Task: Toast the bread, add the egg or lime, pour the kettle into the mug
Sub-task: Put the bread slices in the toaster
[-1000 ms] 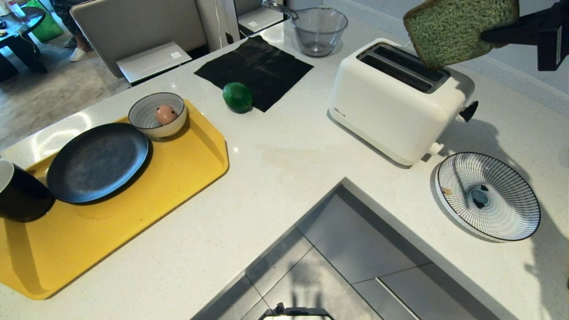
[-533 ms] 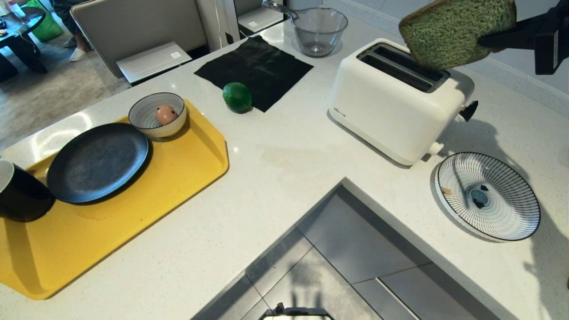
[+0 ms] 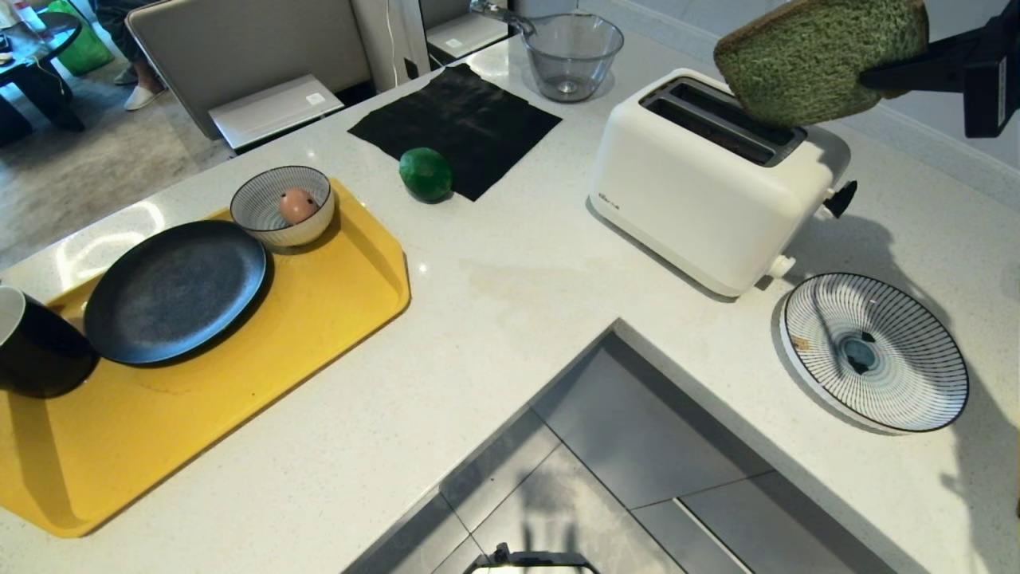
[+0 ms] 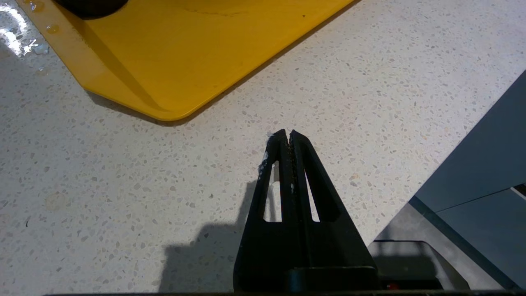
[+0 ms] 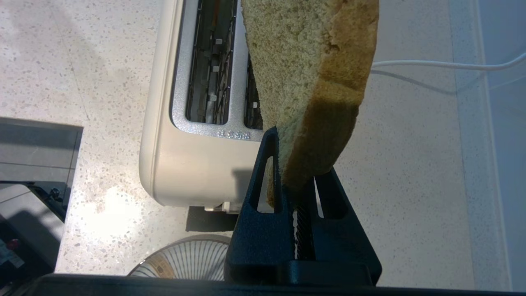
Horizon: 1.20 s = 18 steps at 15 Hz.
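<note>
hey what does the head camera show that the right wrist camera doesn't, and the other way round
Only the head view: the yellow tray with a dark plate and a striped bowl holding an egg, the lime by a black cloth, and a glass bowl.

Only the right wrist view: inside the toaster's slots, and a white cord.

Both: the right hand shut on the bread above the toaster, and the striped dish.
</note>
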Available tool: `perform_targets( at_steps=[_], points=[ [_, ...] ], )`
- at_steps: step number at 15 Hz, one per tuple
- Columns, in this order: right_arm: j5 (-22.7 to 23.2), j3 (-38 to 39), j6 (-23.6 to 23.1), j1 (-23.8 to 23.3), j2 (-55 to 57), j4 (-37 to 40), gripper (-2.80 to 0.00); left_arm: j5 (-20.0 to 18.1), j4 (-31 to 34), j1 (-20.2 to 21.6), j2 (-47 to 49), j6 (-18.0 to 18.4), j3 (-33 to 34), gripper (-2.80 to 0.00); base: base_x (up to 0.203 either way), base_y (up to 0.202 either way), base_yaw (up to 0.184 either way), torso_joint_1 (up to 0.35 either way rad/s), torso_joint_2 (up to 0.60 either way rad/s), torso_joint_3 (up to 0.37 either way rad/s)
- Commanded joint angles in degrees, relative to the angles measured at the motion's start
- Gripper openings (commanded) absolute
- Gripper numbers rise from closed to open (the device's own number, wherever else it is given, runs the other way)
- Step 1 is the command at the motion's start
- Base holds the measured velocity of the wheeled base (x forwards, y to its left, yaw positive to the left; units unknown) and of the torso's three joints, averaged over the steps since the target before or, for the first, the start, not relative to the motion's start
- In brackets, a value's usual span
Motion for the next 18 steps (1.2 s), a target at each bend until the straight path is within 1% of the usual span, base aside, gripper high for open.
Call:
perform_targets(
  at_steps=[1, 9, 13, 18],
  points=[
    [0.1, 0.0, -0.2, 0.0, -0.5, 0.5, -2.80, 0.0, -0.1, 0.0, 0.0, 0.0, 1.0, -2.80, 0.000, 0.000, 0.000, 0.000, 0.00, 0.000],
    [-0.1, -0.4, -0.3, 0.0, 0.7, 0.5, -2.80, 0.0, -0.1, 0.0, 0.0, 0.0, 1.0, -2.80, 0.000, 0.000, 0.000, 0.000, 0.00, 0.000],
    [-2.0, -0.5, -0.3, 0.0, 3.1, 0.5, -2.80, 0.0, -0.1, 0.0, 0.0, 0.0, 1.0, -2.80, 0.000, 0.000, 0.000, 0.000, 0.00, 0.000],
    [-2.4, -0.8, -0.4, 0.1, 2.9, -0.2, -2.80, 0.0, -0.1, 0.1, 0.0, 0.0, 1.0, -2.80, 0.000, 0.000, 0.000, 0.000, 0.00, 0.000]
  ],
)
